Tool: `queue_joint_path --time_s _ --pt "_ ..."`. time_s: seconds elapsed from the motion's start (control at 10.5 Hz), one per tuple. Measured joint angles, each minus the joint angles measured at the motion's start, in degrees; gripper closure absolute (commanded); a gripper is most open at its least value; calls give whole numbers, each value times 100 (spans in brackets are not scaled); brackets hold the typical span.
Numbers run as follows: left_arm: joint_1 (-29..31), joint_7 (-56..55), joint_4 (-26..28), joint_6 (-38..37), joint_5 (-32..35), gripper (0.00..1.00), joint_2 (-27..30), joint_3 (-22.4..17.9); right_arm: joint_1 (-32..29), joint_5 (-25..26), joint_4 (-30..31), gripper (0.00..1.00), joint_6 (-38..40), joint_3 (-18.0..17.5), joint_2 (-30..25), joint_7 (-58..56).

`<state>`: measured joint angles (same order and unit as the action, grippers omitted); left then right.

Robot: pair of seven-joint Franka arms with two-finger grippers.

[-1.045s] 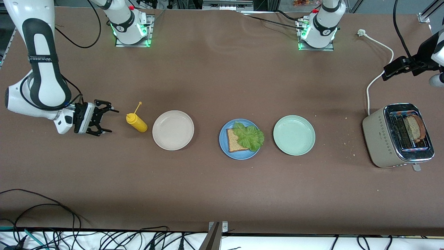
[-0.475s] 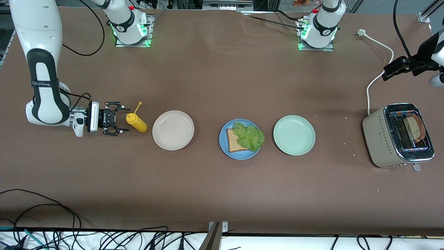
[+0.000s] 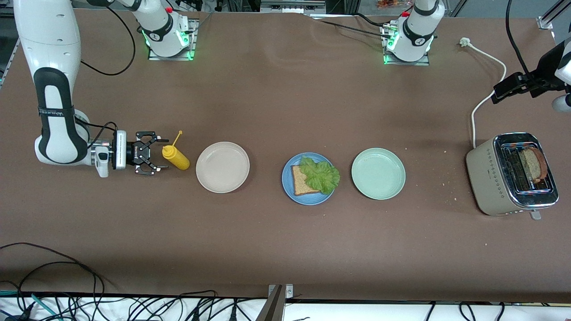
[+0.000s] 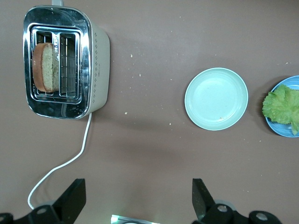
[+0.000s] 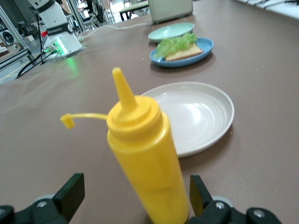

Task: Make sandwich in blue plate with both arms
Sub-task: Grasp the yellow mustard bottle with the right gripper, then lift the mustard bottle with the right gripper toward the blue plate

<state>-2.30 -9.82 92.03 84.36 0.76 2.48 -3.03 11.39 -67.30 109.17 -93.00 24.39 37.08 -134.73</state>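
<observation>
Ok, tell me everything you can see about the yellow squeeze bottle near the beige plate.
The yellow plastic squeeze bottle stands upright on the brown table, beside the round beige plate, toward the right arm's end. It has a rounded shoulder, a pointed nozzle and a small yellow cap dangling off a thin tether, so the tip is uncapped. The right gripper sits level with it, fingers open on either side, not yet squeezing it.

Robotics lab: bolted arm bases (image 3: 168, 33), loose cables (image 3: 53, 285) (table edge), aluminium framing.
</observation>
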Motion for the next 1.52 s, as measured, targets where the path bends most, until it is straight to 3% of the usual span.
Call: queue_joint_path --time_s 0.19,0.29,0.38,0.48,0.67,1.05,1.52 --pt "0 0 0 0 0 0 0 0 -4 -277 0 3 69 -83 11 -205" --pt "0 0 0 0 0 0 0 0 -3 -333 0 21 72 -122 44 -255" --pt "0 0 0 0 0 0 0 0 -4 -354 0 48 73 -137 88 -292" --pt "0 0 0 0 0 0 0 0 -4 -363 0 62 76 -138 116 -294" --pt "0 0 0 0 0 0 0 0 -4 -368 0 67 82 -139 124 -294" --pt "4 0 0 0 0 0 0 0 29 -246 -321 67 91 -149 124 291" --pt "11 0 0 0 0 0 0 -1 532 1680 -2216 66 -59 -175 65 3393"
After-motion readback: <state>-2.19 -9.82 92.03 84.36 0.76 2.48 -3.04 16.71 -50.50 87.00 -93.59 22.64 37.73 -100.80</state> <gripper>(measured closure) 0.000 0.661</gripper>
